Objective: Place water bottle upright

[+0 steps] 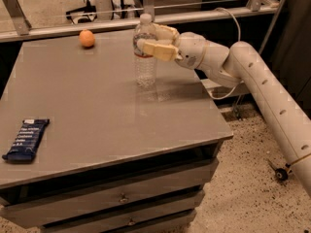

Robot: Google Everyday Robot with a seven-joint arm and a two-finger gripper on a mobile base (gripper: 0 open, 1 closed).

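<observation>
My arm (pixel 272 106) spans from the lower right edge, sloping up and left to the elbow, then roughly level toward the left. Wrist (pixel 197 56) is rounded and sits right of top centre. Gripper (pixel 147 38) is in the upper middle of the view, pointing left with its fingers lying level. Near finger (pixel 156 50) is toward the camera, the other behind. They clamp the upper part of the water bottle (pixel 145 67), one each side, no gap visible.
</observation>
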